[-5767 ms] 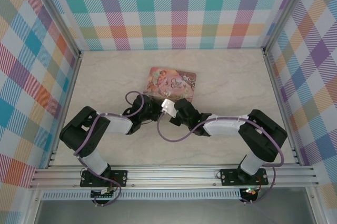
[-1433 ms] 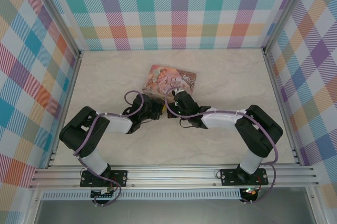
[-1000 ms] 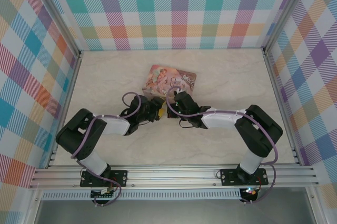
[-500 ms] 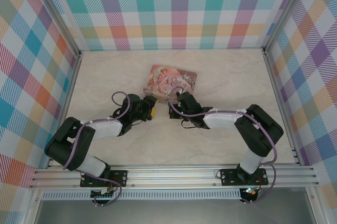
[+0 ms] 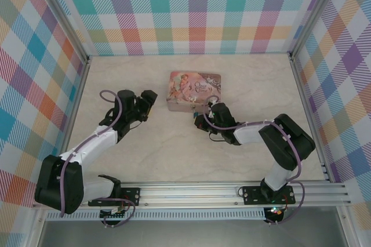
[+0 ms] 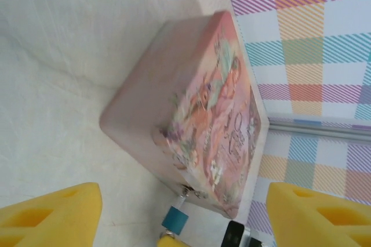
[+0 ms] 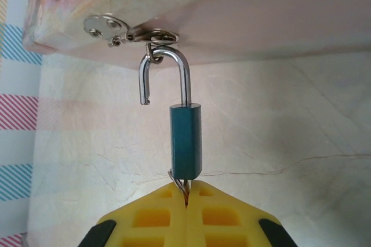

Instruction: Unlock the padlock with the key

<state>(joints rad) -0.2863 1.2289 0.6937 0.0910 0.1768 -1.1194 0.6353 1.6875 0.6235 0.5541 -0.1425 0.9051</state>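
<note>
Jaws of right gripper (image 7: 186,193) pressed together, pinching key (image 7: 183,188) at underside of padlock (image 7: 185,140). Shackle stands open, hooked through hasp on pink tin (image 7: 243,21). Left gripper (image 5: 148,100) jaws spread wide, holding nothing, left of tin and apart from it.

pink illus. tin (image 5: 194,90) flat mid-table | silver hasp (image 7: 124,32) on side | pale marble top (image 5: 255,84) | plaid walls (image 5: 191,9)

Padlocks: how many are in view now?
1. The padlock hangs by its open shackle from the clasp of the pink tin, with the right gripper shut on the key at its base. Another behind the tin could be hidden.
</note>
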